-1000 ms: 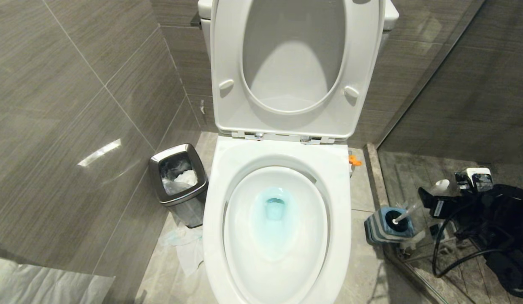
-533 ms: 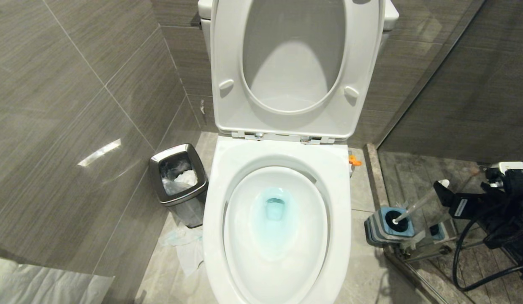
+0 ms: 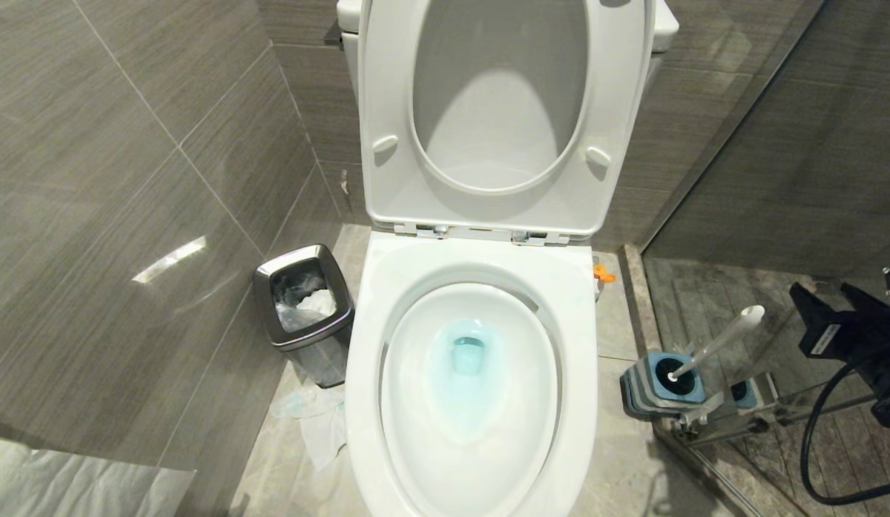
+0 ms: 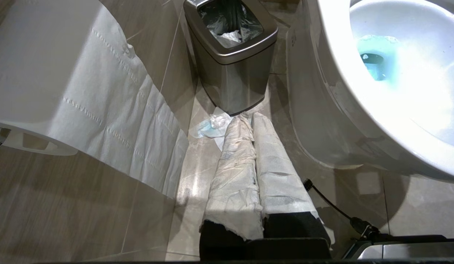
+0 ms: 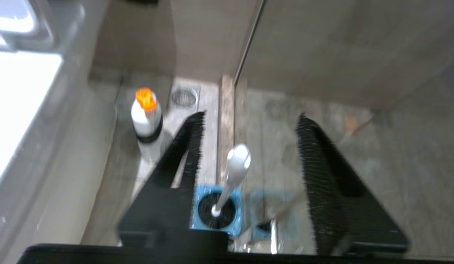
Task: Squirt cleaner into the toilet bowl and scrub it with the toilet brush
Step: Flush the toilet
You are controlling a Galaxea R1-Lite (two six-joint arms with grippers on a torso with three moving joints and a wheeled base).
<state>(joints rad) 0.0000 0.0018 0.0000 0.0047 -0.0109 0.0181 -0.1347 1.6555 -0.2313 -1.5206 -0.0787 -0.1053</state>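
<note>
The big white toilet bowl (image 3: 473, 388) sits in front of me with its seat and lid (image 3: 498, 115) tipped up against the tank. The water at the bottom is already blue-green from the cleaner (image 3: 465, 359), so I think the squirting part is done and the scrubbing part looks done too, with the brush back in its holder. A small steel bin (image 3: 304, 309) stands on the floor near the bowl's left side, with some crumpled paper (image 3: 312, 420) lying on the floor by it. On the floor near the bowl's right side, close to the glass wall, is the square blue-topped holder (image 3: 660, 384), and the toilet brush (image 3: 717, 341) stands in it, leaning so its rounded tip points toward my right gripper (image 5: 248, 157). A little white bottle with an orange cap (image 5: 147, 124) stands on the floor further back, near the bowl. My right gripper is up above the brush with its jaws apart and nothing in them — the handle shows between them but they do not touch it. My left gripper (image 4: 254, 121), wrapped in white paper, is pressed shut and holds nothing, low by the bin. Next I need to keep drawing my right gripper up and away, close it empty, and leave the brush in the holder — gently, so the holder does not tip.
</note>
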